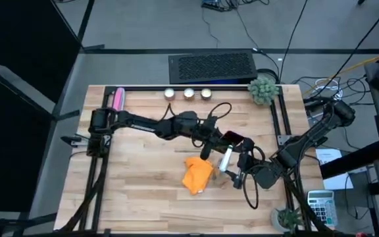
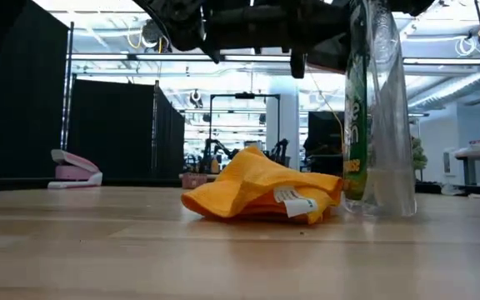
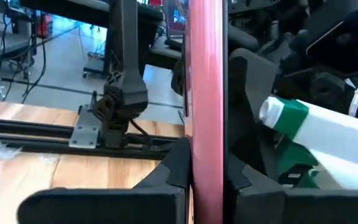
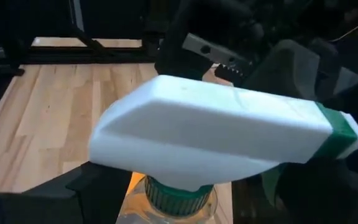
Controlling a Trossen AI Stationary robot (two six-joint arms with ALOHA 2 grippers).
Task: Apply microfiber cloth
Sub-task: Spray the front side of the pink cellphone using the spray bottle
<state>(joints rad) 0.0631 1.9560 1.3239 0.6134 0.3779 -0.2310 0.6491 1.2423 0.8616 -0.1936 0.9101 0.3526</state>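
Cloth: the orange microfiber cloth [image 1: 198,175] lies crumpled on the wooden table [image 1: 137,191], near its middle, with a white tag showing at its front edge in the low view [image 2: 265,197].
Spray bottle: a clear bottle with a green label [image 2: 379,117] stands upright just beside the cloth; its white and green spray head [image 4: 222,134] fills the right wrist view.
Right pincer: the right pincer [image 1: 237,172] is at the bottle's top, just beside the cloth; whether it grips the bottle cannot be told.
Left pincer: the left pincer [image 1: 210,139] reaches over the middle of the table, clenched on a thin pink-edged flat thing [image 3: 205,106] held upright between its fingers.
Far edge: a pink stapler-like thing [image 1: 118,99] lies at the far left corner of the table.
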